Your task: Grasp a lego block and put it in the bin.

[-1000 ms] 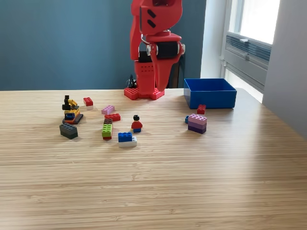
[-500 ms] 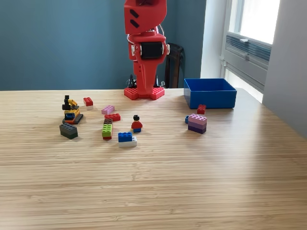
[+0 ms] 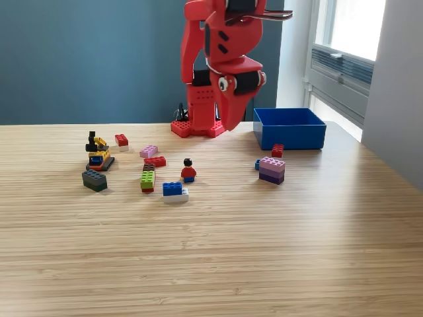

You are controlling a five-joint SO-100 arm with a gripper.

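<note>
Altogether one blue bin point(image 3: 289, 128), one minifigure point(image 3: 188, 171) and one gripper point(image 3: 232, 122), its jaws pressed together, empty.

A wooden table point(image 3: 277, 251) carries scattered lego blocks point(image 3: 158, 173) and the bin point(image 3: 289, 128).

A plain room, office or home; which, I cannot tell. Wood-grain surface point(image 3: 264, 251); teal wall point(image 3: 79, 59); window point(image 3: 350, 39) with daylight.
</note>
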